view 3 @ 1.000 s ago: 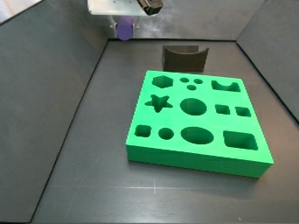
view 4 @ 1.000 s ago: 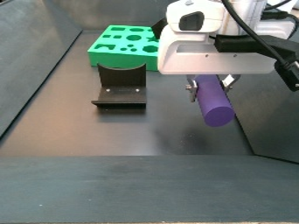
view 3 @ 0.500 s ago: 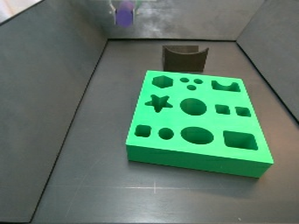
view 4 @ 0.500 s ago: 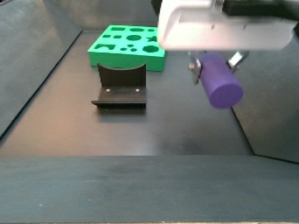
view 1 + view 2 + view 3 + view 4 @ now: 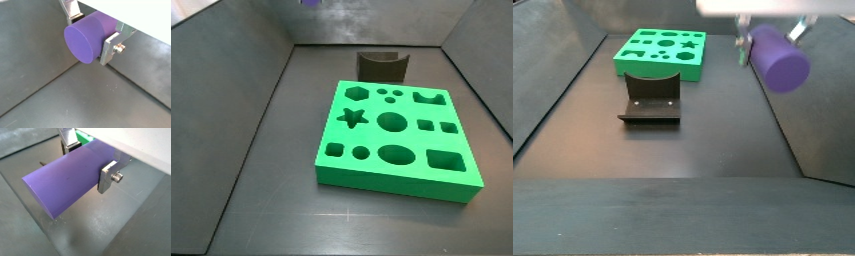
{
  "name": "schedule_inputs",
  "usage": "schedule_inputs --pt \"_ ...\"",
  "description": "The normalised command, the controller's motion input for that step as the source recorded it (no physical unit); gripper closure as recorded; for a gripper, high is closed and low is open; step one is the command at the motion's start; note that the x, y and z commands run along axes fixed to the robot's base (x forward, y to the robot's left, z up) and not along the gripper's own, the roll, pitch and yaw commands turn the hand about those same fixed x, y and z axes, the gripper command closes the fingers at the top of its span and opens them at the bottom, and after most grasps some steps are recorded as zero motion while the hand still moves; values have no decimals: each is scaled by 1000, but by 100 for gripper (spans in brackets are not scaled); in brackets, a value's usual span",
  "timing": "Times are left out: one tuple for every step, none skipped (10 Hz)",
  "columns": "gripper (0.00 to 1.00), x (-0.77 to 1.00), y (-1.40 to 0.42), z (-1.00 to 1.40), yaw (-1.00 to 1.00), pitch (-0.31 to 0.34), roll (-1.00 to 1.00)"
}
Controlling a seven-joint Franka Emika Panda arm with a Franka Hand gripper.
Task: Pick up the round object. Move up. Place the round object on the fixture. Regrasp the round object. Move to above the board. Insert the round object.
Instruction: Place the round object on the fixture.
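Note:
My gripper (image 5: 91, 34) is shut on the round object (image 5: 87, 38), a smooth purple cylinder, gripped across its sides by both silver fingers (image 5: 111, 47). It shows end-on in one wrist view and lengthwise in the other. In a side view the round object (image 5: 778, 59) hangs high above the floor, with the fingers and the gripper's lower edge in frame. In a side view only its lower end (image 5: 313, 2) shows at the top edge. The dark fixture (image 5: 651, 97) with a curved notch stands on the floor. The green board (image 5: 394, 135) lies beside it.
Dark grey walls (image 5: 245, 70) enclose the dark floor (image 5: 660, 150). The fixture (image 5: 382, 65) stands just beyond the board's far edge. A strip of the board (image 5: 85, 138) shows behind the fingers in a wrist view.
My gripper has moved straight up with the round object in it; its body has left one side view. The board and fixture have not moved.

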Motion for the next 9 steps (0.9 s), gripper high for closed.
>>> schedule_inputs --pt "100 10 -1 300 0 59 -51" --pt "100 1000 -786 -72 -341 177 35" --pt "100 1000 -767 -122 -309 186 34" --pt "100 1000 -689 -105 -200 162 34" --pt "100 1000 -605 -92 -118 146 31" --pt "100 1000 -543 -87 -67 142 28" --pt "100 1000 -482 -75 -23 138 35" --pt "100 1000 -428 -66 -5 137 43" --pt "100 1000 -395 -61 3 138 49"
